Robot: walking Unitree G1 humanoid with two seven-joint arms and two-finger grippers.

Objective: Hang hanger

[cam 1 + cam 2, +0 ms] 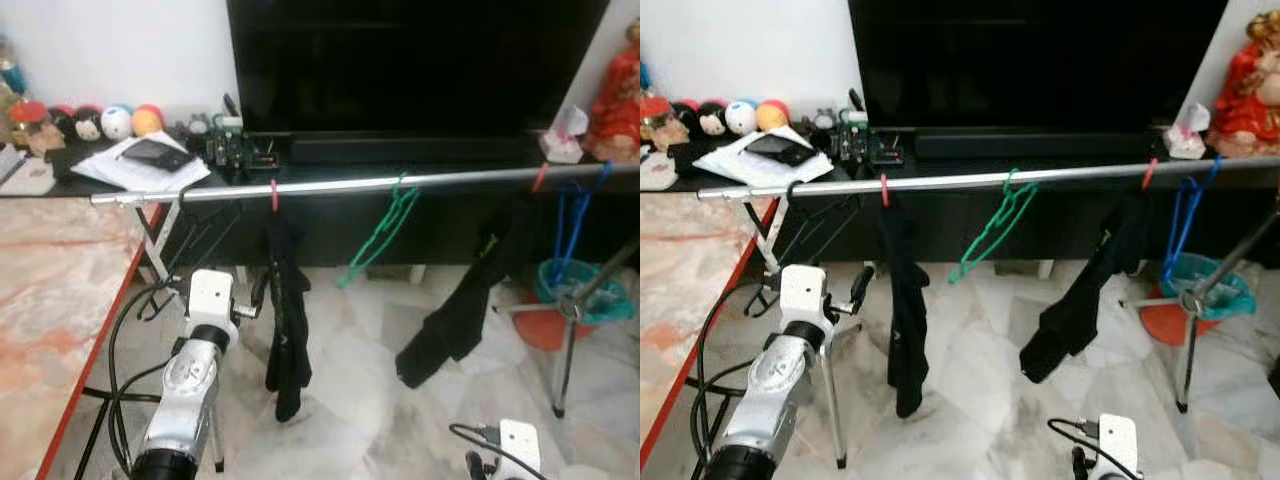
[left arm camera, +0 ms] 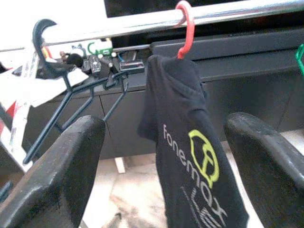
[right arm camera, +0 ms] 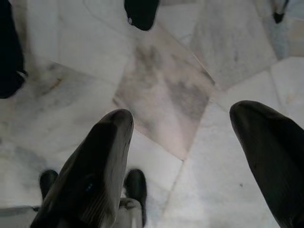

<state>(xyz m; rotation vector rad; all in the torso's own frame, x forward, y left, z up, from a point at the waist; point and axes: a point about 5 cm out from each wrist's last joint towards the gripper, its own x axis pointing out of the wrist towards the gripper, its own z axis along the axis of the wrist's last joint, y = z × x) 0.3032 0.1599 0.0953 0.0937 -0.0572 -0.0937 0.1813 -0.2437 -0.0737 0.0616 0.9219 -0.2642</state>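
Observation:
A silver rail (image 1: 430, 181) runs across in front of a black TV console. On its left end hangs a dark empty hanger (image 2: 71, 88), hooked over the rail. Beside it a red hanger (image 2: 185, 28) carries a black printed shirt (image 2: 190, 156). Further right hang a green empty hanger (image 1: 385, 230), a black garment (image 1: 470, 300) on a red hook, and a blue hanger (image 1: 573, 220). My left gripper (image 2: 166, 123) is open with nothing in it, just short of the black shirt and below the rail. My right gripper (image 3: 183, 116) is open and low over the marble floor.
A marble-topped table with a red edge (image 1: 60, 290) stands at my left. The rail rests on tripod stands (image 1: 568, 320). A teal basket (image 1: 600, 295) sits on the floor at the right. Cables (image 1: 120, 360) trail beside my left arm. Papers and small toys cover the console top.

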